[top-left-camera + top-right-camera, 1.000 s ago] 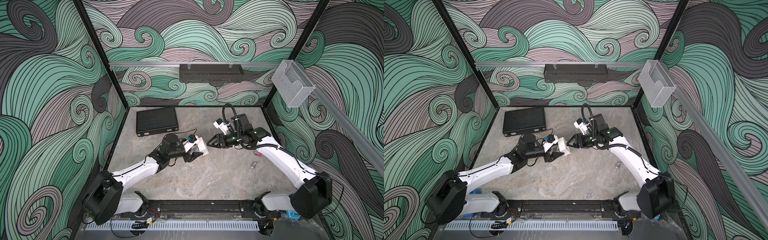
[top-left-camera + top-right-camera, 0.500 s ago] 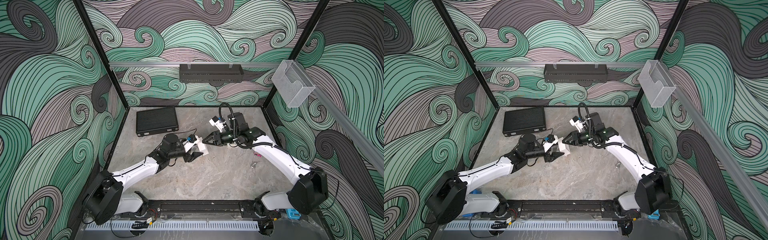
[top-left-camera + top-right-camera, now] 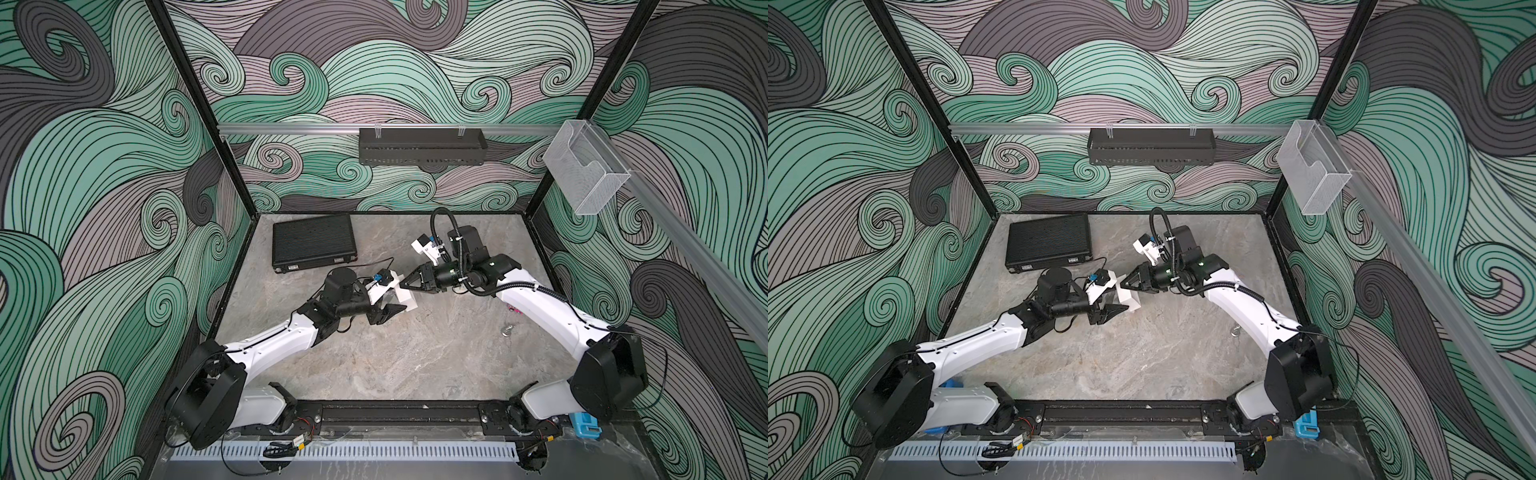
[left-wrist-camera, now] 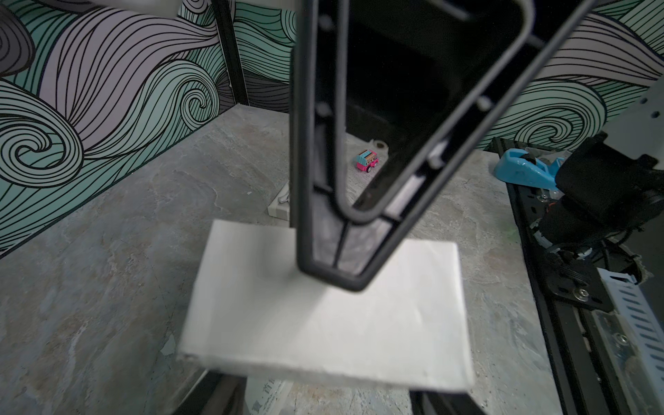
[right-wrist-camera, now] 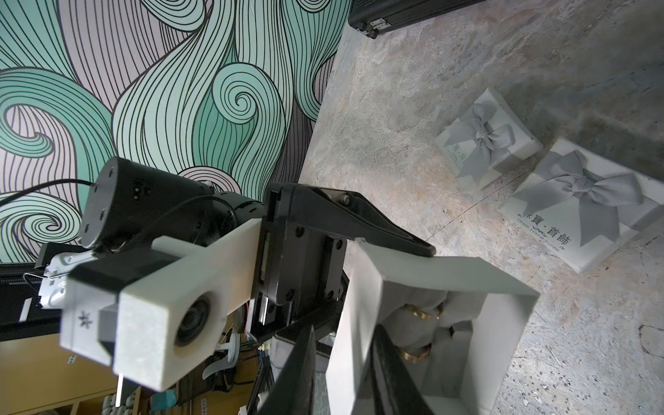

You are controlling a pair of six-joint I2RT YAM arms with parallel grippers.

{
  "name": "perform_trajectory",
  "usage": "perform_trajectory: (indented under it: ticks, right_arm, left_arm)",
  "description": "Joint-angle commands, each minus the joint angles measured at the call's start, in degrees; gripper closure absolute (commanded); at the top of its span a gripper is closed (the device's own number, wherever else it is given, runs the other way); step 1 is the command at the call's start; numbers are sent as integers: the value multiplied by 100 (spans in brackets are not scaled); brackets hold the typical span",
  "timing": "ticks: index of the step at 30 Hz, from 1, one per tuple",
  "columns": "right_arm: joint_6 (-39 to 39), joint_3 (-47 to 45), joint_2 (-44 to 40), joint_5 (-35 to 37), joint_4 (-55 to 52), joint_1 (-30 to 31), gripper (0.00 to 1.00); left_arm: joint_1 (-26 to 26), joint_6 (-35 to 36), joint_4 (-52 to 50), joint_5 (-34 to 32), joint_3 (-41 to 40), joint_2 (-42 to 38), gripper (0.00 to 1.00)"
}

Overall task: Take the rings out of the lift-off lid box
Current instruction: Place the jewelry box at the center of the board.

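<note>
Left hand [image 3: 392, 311] gripping white box [image 5: 449, 282], rings [image 5: 418, 313] inside

Both top views are bright, with even soft light and only faint shadows on the counter [image 3: 395, 361] below the arms. In the left wrist view the right hand [image 4: 341, 280] and the white box [image 4: 323, 323] beside it are blurred; the walls bend at the edges.

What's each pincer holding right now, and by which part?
Left pincer is shut on the white box, gripping two opposite outer sides. Right pincer straddles another wall beside the rings; whether it grips cannot be told.
</note>
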Motion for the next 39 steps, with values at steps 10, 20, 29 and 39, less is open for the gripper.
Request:
perform_trajectory:
  ticks: [10, 20, 29, 39]
  right_arm:
    - [-81, 13, -69, 8, -141, 15, 100]
    - [-188, 33, -389, 521, -582, -86, 100]
    - [-495, 534, -506, 4211, -2739, 280, 100]
    - [696, 410, 93, 6751, -3106, 1105, 100]
  left_arm:
    - [-42, -10, 108, 147, 215, 54, 44]
    - [-42, -10, 40, -75, 96, -127, 1]
    - [-42, -238, -565, -910, -396, -956, 1]
    - [-42, -707, -986, -1078, -706, -1530, 1]
